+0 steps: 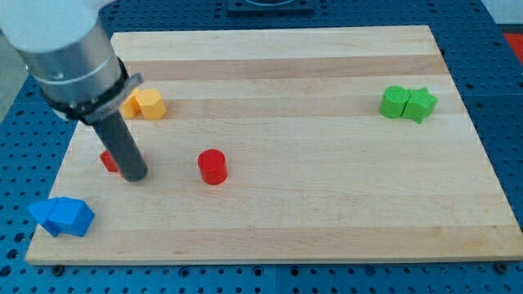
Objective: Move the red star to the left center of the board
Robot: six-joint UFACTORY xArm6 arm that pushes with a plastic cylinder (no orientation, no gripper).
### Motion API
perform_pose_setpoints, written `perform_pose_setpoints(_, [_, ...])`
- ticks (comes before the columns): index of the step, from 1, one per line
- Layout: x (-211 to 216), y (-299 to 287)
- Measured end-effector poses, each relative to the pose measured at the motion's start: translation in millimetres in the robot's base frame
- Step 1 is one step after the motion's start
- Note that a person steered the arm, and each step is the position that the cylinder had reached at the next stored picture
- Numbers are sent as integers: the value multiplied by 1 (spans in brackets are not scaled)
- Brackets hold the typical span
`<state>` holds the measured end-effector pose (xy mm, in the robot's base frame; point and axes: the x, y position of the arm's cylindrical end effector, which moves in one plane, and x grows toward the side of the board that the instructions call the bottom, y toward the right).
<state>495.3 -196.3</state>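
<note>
The red star point(107, 160) lies at the board's left side, mostly hidden behind my dark rod; only its left edge shows. My tip point(135, 175) rests on the board right beside the star, on its right side, apparently touching it. A red cylinder point(212, 167) stands to the right of the tip, well apart from it.
Two yellow blocks point(145, 104) sit together above the tip, partly hidden by the arm. Two blue blocks point(62, 216) lie at the board's bottom left corner. Two green blocks point(408, 103) sit at the upper right. The wooden board point(327, 204) lies on a blue perforated table.
</note>
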Motion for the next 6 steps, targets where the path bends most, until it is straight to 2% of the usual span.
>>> perform_pose_setpoints(1, [-22,-21])
perform_pose_setpoints(3, [6,-13])
perform_pose_setpoints(4, [-6,-34])
perform_pose_setpoints(5, [-46,-37])
perform_pose_setpoints(6, [-63,-38])
